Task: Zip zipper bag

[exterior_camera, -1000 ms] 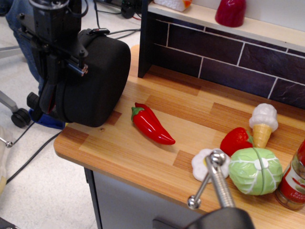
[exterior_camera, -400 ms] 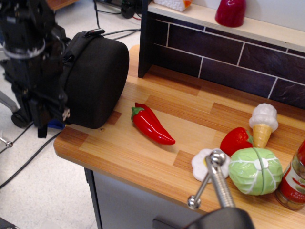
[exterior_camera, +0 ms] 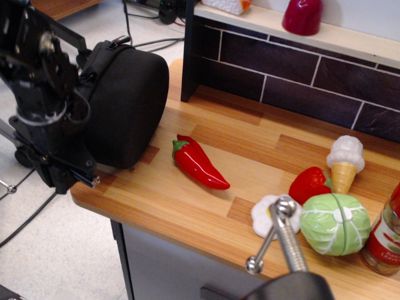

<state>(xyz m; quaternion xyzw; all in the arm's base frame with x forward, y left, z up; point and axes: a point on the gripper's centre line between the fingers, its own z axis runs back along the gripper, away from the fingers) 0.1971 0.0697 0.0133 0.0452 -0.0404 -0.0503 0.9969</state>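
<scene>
The zipper bag (exterior_camera: pixel 128 103) is a large black rounded fabric case standing on edge at the left end of the wooden counter (exterior_camera: pixel 187 200). Its zipper edge faces left and is mostly hidden behind my arm. No lime-green pull tag shows. My gripper (exterior_camera: pixel 80 178) points down at the bag's lower left corner, right at the counter's edge and against the bag's side. The dark arm body covers its fingers, so I cannot tell whether it is open or shut on anything.
A red chili pepper (exterior_camera: pixel 200 164) lies just right of the bag. A strawberry (exterior_camera: pixel 309 184), an ice cream cone (exterior_camera: pixel 345 161), a green cabbage (exterior_camera: pixel 334 223) and a bottle (exterior_camera: pixel 384 237) stand at the right. A metal rod (exterior_camera: pixel 281 237) rises in front. A dark brick backsplash (exterior_camera: pixel 294 81) stands behind.
My arm has moved from over the bag's upper left side down along its left edge to the lower corner at the counter's edge. The bag shifted slightly.
</scene>
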